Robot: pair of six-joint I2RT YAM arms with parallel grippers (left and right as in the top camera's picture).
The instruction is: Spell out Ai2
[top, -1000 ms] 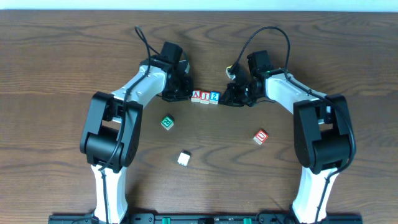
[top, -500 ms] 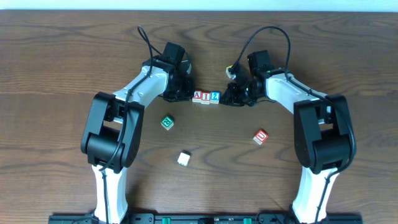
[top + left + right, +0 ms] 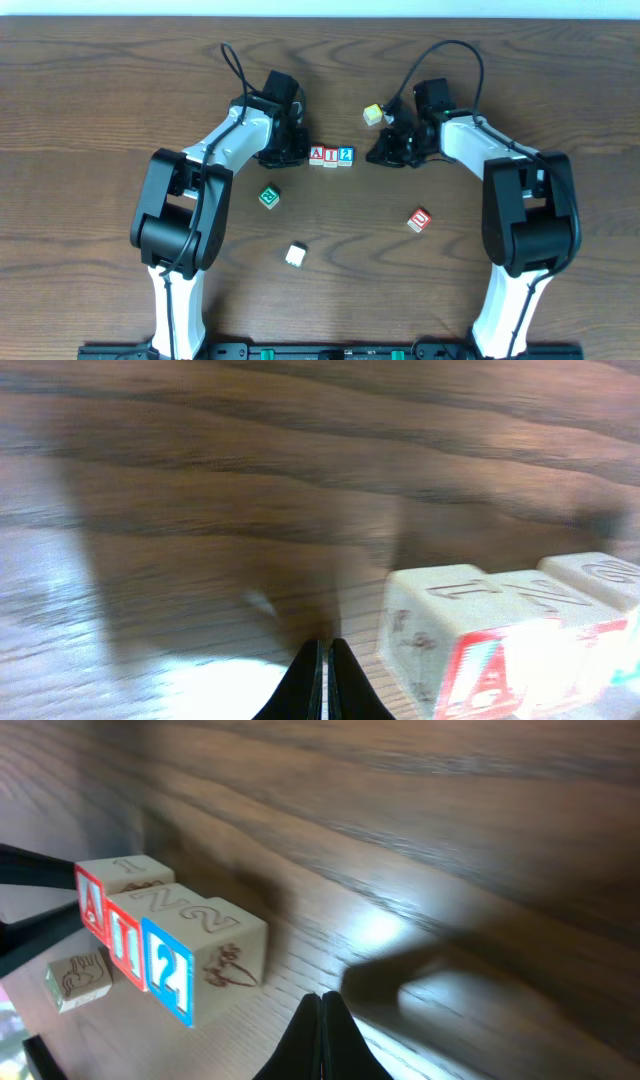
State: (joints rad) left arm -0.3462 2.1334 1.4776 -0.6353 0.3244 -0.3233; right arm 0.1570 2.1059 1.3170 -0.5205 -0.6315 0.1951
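Note:
Three letter blocks stand side by side in a row on the wooden table: a red A block [image 3: 316, 155], a red I block [image 3: 330, 155] and a blue 2 block [image 3: 345, 155]. The right wrist view shows the A block [image 3: 92, 910], the I block [image 3: 125, 945] and the 2 block [image 3: 168, 970]. My left gripper [image 3: 297, 152] is shut and empty just left of the A block [image 3: 480, 665]. My right gripper [image 3: 375, 158] is shut and empty, a short gap right of the 2 block.
A yellow block [image 3: 372, 115] lies behind the right gripper. A green block [image 3: 268, 197], a white block [image 3: 294, 255] and a red block [image 3: 419, 219] lie nearer the front. A loose pictured block [image 3: 78, 980] shows in the right wrist view.
My right gripper has drawn back to the right, away from the 2 block, uncovering the yellow block. The left arm and the three-block row have stayed put.

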